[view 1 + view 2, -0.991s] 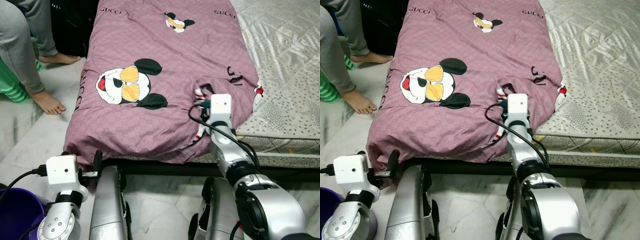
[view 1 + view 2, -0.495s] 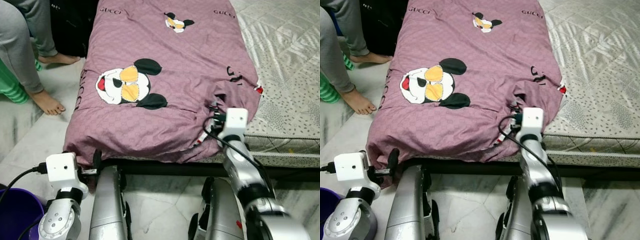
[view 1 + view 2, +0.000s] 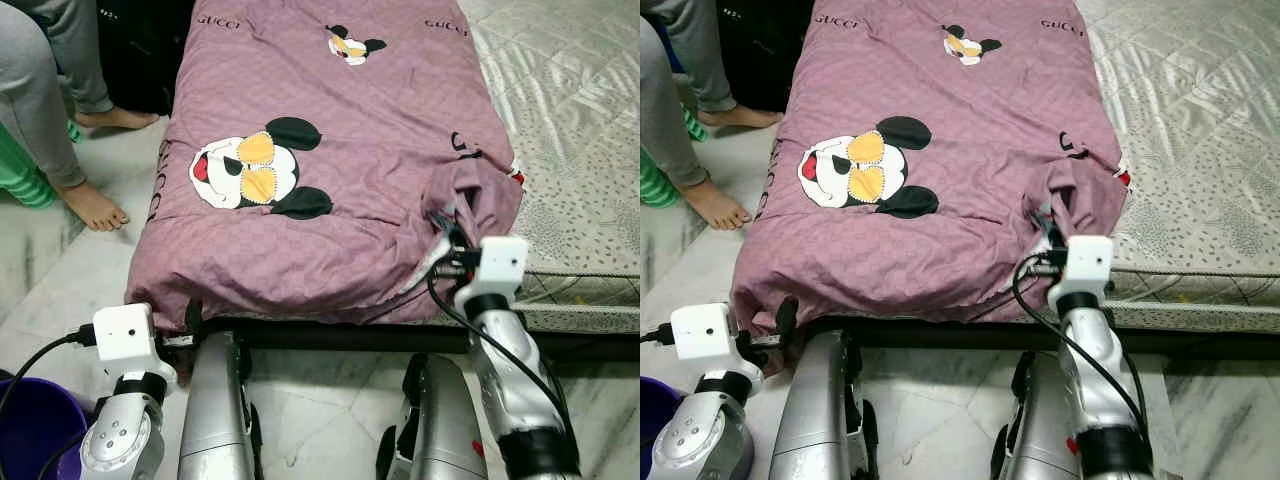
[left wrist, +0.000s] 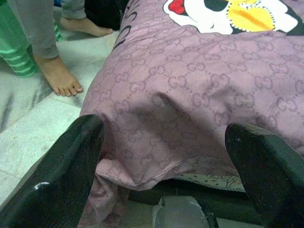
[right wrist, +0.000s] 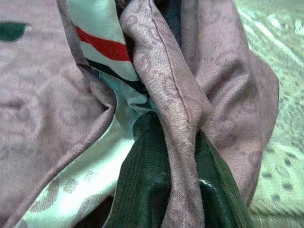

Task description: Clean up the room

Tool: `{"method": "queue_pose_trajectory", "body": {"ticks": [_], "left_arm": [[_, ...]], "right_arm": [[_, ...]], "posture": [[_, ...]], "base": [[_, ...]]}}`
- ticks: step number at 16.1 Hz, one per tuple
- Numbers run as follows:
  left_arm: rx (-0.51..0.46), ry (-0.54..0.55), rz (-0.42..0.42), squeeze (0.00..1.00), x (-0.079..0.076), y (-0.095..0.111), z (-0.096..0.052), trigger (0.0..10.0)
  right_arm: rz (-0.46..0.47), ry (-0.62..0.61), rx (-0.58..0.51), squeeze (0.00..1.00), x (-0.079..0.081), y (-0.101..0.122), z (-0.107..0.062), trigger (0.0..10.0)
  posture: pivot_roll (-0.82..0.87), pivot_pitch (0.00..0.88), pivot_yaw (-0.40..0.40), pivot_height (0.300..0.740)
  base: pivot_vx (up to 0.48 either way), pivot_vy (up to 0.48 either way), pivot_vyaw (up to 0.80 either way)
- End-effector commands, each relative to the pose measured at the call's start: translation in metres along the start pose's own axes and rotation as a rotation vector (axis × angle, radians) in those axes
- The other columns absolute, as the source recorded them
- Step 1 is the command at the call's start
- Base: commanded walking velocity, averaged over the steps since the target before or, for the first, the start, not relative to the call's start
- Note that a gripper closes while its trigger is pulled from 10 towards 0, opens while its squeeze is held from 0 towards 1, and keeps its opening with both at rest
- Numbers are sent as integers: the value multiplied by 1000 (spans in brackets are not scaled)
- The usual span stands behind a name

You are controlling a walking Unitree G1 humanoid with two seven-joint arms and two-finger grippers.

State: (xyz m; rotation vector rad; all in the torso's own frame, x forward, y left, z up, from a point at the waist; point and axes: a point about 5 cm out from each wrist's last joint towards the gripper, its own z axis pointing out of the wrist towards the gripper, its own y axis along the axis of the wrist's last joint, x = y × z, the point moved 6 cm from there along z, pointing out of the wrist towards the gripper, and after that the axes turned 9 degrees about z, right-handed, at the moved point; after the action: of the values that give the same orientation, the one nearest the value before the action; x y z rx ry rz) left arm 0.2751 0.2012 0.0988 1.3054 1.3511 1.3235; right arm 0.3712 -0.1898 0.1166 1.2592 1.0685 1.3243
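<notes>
Right wrist view has the two dark fingers (image 5: 161, 190) closed on a fold of the mauve blanket (image 3: 330, 130), with the cloth's printed underside bunched beside the pinch. From the head views, the right gripper (image 3: 452, 240) holds that fold at the blanket's near right corner, raised a little off the mattress (image 3: 580, 130). The left gripper (image 4: 166, 156) waits with its fingers spread wide and nothing between them, just short of the near left corner that droops over the bed edge.

The step in hand looks like straightening the blanket. Next, the right arm probably has to draw its corner outward and lay it flat, while the left could close on the hanging corner.

Rightward the bare mattress gives plenty of room. On the left, a person's bare feet (image 3: 95, 205) stand near the bed, and a purple bucket (image 3: 30, 425) sits by the left arm, so sweeps there need care.
</notes>
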Motion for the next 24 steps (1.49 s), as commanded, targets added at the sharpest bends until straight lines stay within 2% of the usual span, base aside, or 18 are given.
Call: {"method": "queue_pose_trajectory", "body": {"ticks": [1, 5, 7, 8, 9, 10, 11, 12, 14, 16, 17, 20, 21, 22, 24], "left_arm": [[30, 16, 8, 0, 5, -9, -3, 10000], [31, 22, 11, 0, 7, -10, 0, 10000], [32, 25, 13, 0, 7, -11, 1, 10000], [33, 26, 14, 0, 8, -11, 3, 10000], [34, 25, 16, 0, 8, -12, 3, 10000], [37, 22, 19, 0, 7, -12, 4, 10000], [38, 22, 19, 0, 7, -13, 4, 10000], [39, 20, 20, 0, 6, -13, 5, 10000], [40, 21, 20, 0, 6, -13, 5, 10000], [40, 29, 11, 0, 7, -14, 5, 10000], [40, 29, 10, 0, 7, -14, 6, 10000], [45, 27, 14, 0, 7, -15, 7, 10000], [47, 28, 15, 0, 7, -15, 8, 10000], [49, 28, 17, 0, 7, -16, 8, 10000], [54, 24, 19, 0, 6, -17, 9, 10000]], "right_arm": [[4, -7, 22, 0, -6, -2, -5, 0], [-28, -94, 114, 0, -33, -17, -26, 0], [-16, -131, 141, 0, -40, -20, -31, 0], [-21, -170, 165, 0, -46, -20, -35, 8902], [-28, -185, 179, 0, -49, -23, -37, 10000], [-6, -212, 207, 0, -53, -28, -41, 10000], [-7, -231, 224, 639, -56, -32, -44, 10000], [1, -243, 236, 1000, -59, -34, -46, 10000], [-58, -244, 224, 1000, -62, -28, -45, 10000], [-102, -290, 203, 1000, -77, -20, -41, 10000], [-107, -295, 204, 1000, -79, -19, -41, 10000], [-173, -408, 185, 941, -112, -8, -40, 10000], [-191, -446, 188, 714, -123, -6, -42, 10000], [-208, -477, 195, 576, -132, -5, -46, 10000], [-222, -478, 206, 278, -136, -6, -52, 10000]], "posture": [[132, 235, -13, 522], [122, 226, -15, 522], [118, 225, -11, 522], [117, 225, -10, 522], [116, 224, -9, 522], [114, 222, -8, 522], [114, 222, -8, 522], [114, 221, -9, 522], [115, 221, -11, 522], [115, 220, -14, 522], [115, 220, -14, 522], [109, 215, -11, 522], [108, 214, -11, 522], [104, 213, -9, 522], [100, 210, -10, 522]], "base": [[0, 0, 0], [0, 0, 0], [0, 0, 0], [0, 0, 0], [0, 0, 0], [0, 0, 0], [0, 0, 0], [0, 0, 0], [0, 0, 0], [0, 0, 0], [0, 0, 0], [0, 0, 0], [0, 0, 0], [0, 0, 0], [0, 0, 0]]}}
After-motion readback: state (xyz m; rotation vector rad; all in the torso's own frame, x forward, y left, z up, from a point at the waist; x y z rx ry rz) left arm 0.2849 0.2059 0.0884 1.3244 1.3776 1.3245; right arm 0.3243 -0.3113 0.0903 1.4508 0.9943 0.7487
